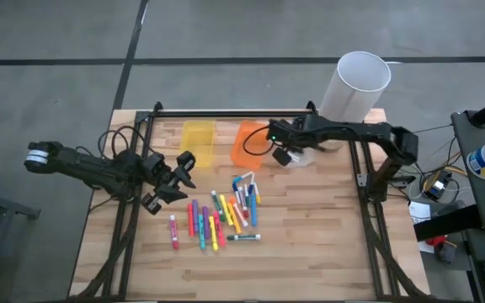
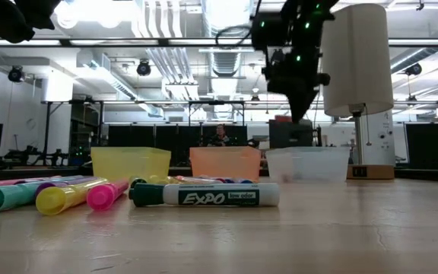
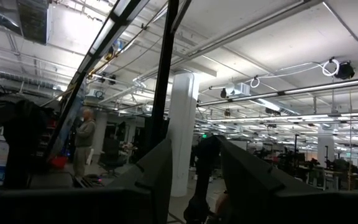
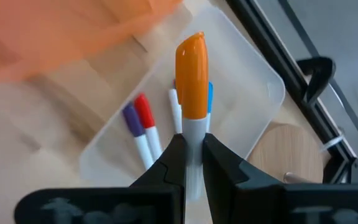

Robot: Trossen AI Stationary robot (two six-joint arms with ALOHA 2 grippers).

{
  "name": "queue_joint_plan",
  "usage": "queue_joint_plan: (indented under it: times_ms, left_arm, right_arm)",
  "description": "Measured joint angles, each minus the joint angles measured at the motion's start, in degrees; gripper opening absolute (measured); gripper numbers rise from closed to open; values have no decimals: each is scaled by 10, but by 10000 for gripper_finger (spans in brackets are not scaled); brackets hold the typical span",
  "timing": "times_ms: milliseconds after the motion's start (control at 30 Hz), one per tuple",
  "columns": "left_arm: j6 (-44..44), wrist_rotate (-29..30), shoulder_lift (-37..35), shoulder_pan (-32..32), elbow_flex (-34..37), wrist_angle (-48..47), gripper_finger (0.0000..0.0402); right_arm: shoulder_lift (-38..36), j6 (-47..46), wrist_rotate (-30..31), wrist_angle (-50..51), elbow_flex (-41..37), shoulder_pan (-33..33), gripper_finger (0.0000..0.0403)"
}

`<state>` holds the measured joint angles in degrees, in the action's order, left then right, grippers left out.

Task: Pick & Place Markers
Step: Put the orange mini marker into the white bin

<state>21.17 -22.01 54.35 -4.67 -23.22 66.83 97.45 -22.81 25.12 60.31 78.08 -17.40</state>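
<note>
**Orange-capped marker held over the clear bin**

We are in a large open workshop with strip lights and ducts overhead, and a wooden worktop (image 1: 310, 236) carries the scene. Along its far edge stand three small bins: a yellow bin (image 1: 197, 137), an orange bin (image 1: 247, 143) and a clear bin (image 4: 241, 93), with a tall white cylinder (image 1: 354, 86) at the far right corner.

The right pincer (image 4: 192, 155) is clamped on an orange-capped marker (image 4: 191, 112), gripping the white barrel so the cap points away from the wrist. We judge it is held this way, directly above the clear bin, so that it can be dropped in beside the markers already there: one red-capped marker (image 4: 143, 115), a purple-capped marker (image 4: 132, 121) and a blue one mostly hidden behind the held pen. The marker sits between the fingers, above the bin floor and not touching it.

The loose markers (image 1: 221, 217) lie in a spread near the worktop's middle, towards the near edge, well apart from the right pincer.

The left pincer (image 1: 168, 178) waits near the left edge, just beside the pile, jaws standing apart with nothing between them; its wrist looks out into the room.
</note>
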Motion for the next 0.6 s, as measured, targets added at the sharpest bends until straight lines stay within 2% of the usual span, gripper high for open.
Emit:
queue_joint_plan:
  times_ms: [267, 600]
  left_arm:
    - [3, 0, 0, 0, 0, 0, 133]
    - [3, 0, 0, 0, 0, 0, 133]
  right_arm:
    - [63, -20, 0, 11, 0, -44, 24]
    - [110, -25, -16, 10, -6, -64, 32]
